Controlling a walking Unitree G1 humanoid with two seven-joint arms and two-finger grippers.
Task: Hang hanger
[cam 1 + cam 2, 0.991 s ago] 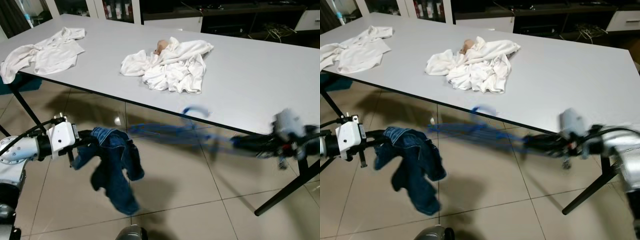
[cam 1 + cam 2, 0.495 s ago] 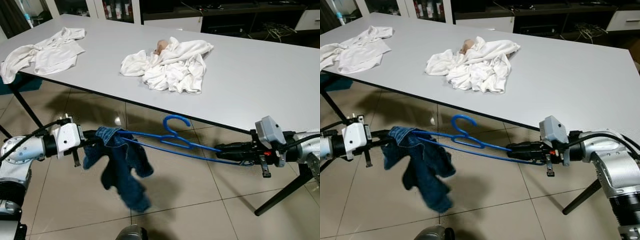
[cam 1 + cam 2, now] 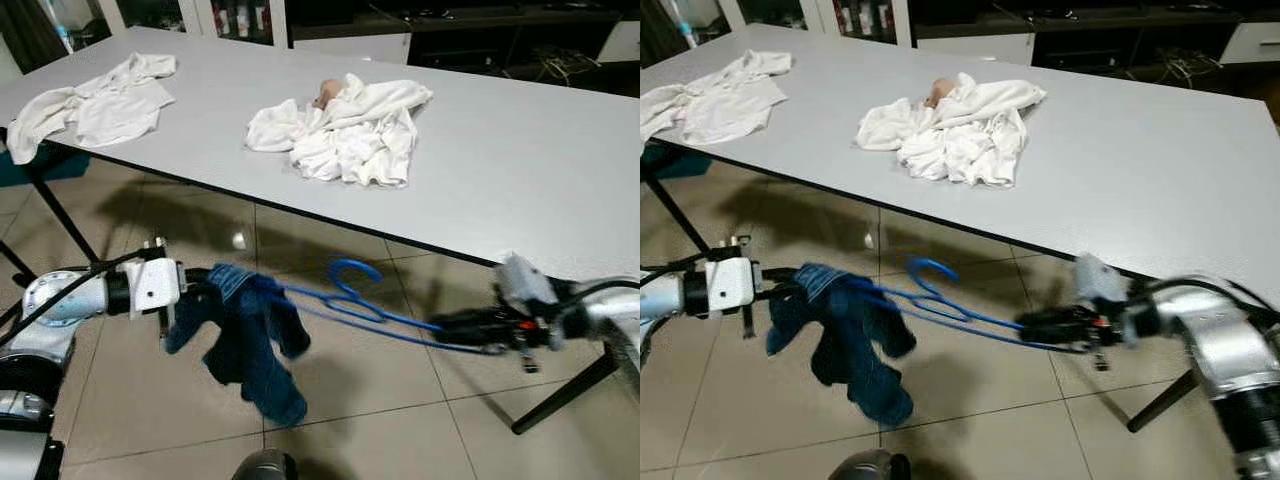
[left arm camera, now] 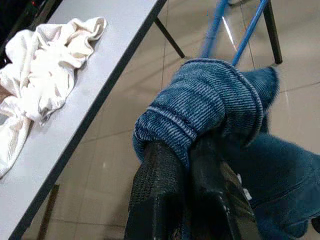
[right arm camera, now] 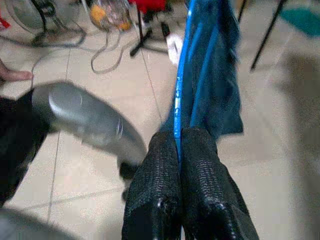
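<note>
Right now the robot stands before the grey table with both arms out low over the tiled floor. The right gripper has its two black fingers pressed tight on one end of the blue hanger, which stretches level across the front of the body with its hook turned up, below the table's near edge. The left gripper is clamped on the ribbed hem of a dark blue garment, and the hanger's far end disappears into that bunched cloth, so the garment droops from the left side of the hanger toward the floor.

To my eye this is the dressing step: the garment is only caught on one shoulder of the hanger and hangs in a lump. The next move, I'd guess, calls for the left gripper to draw the garment along over the hanger while the right holds it steady and level, so the cloth does not slide off. No rail or hook to hang it on is in sight, so that part seems some way off.

On the table lie a heap of white clothes and another white garment at the far left corner. I can't read any brand, label or writing anywhere; the right arm is blurred.
</note>
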